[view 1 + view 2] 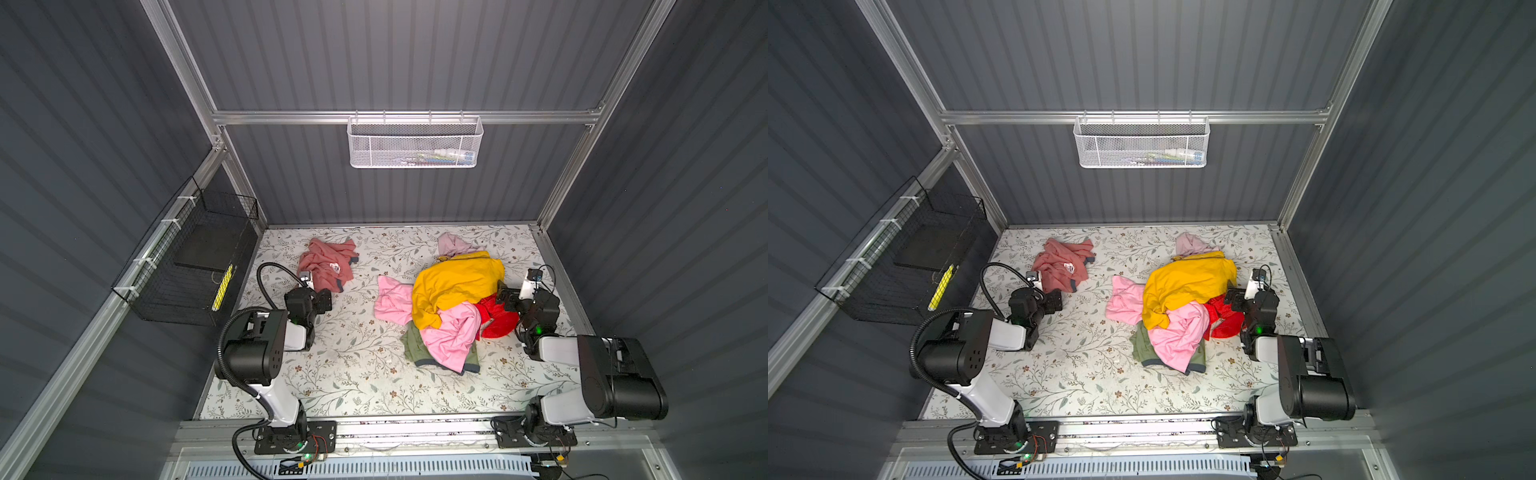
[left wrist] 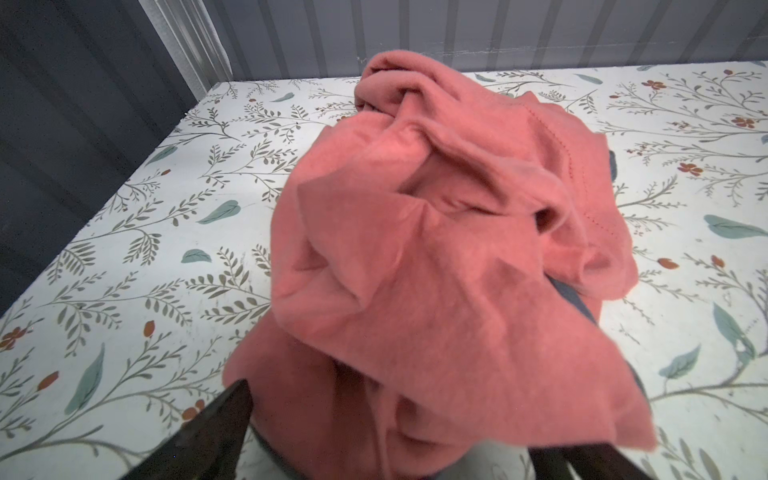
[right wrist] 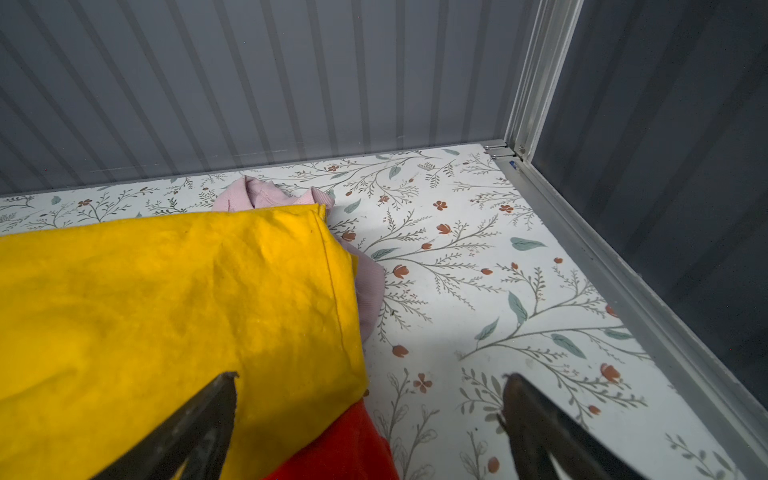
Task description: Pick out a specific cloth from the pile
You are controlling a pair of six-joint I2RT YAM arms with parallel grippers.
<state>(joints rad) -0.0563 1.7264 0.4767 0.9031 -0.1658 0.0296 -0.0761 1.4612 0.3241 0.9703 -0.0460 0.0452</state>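
Grey ribbed walls box in a floral table [image 1: 353,374], bare along the front and middle. The cloth [image 1: 326,264] lies alone at back left, well apart from the pile [image 1: 453,299] on the right. The left gripper [image 1: 324,299] stands wide open and empty at the cloth's near edge. The right gripper [image 3: 370,376], equally spread and empty, straddles the pile's right edge, close to the side wall.

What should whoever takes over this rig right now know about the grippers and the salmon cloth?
Left gripper: open, gripping nothing; the near edge of the salmon cloth lies between its fingers.
Right gripper: open, empty, at the mustard-yellow garment on the pile.
The salmon cloth lies crumpled on the floral table, far left, apart from the pile.
Done: cloth is out. Left: probably only retracting both arms.
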